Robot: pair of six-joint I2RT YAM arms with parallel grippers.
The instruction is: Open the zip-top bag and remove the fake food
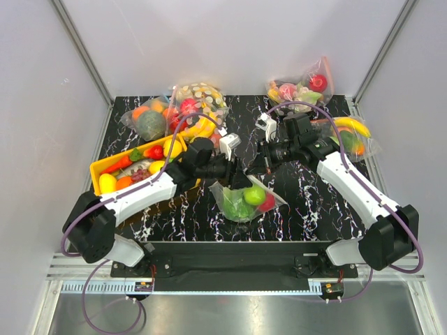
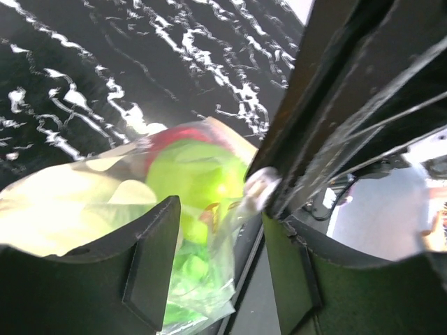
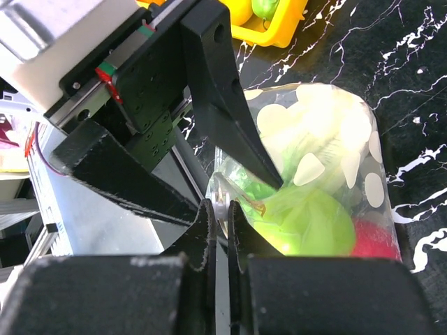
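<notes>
Black marbled table (image 1: 307, 202), dotted bag (image 1: 244, 213) at front w/ apple (image 1: 254, 195), lettuce (image 1: 234, 208), red fruit (image 1: 269, 204) inside. R gripper (image 3: 218, 218) pinches bag's top film; L gripper (image 2: 220, 223) spread, bag btwn.

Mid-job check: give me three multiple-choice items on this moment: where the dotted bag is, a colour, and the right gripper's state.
1. The zip-top bag lies: A) far left corner; B) middle of the near edge; C) far right corner.
2. The fruit beside the green apple inside is: A) blue; B) red; C) purple.
3. The right gripper has its jaws: A) wide open; B) shut on a banana; C) shut on the bag's edge.
Key: B, the top view shows it there; B, red fruit shows through the plastic; C, film is pinched between them.
</notes>
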